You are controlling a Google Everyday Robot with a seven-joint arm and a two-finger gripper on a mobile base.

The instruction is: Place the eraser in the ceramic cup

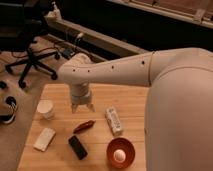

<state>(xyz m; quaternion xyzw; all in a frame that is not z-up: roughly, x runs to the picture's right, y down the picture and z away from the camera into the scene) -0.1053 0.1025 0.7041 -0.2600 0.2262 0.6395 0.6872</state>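
Your two-finger gripper [82,107] hangs mid-frame over the wooden table [131,100]. The small white ceramic cup [46,108] stands left of it. The flat black rectangular eraser [77,147] lies below, between a white flat block [44,139] and a red-orange bowl [126,145].

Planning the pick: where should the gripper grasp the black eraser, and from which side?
From straight above, across its narrow width at mid-length: the eraser lies flat, long axis diagonal, both long sides free. The gripper hangs farther back over the table.
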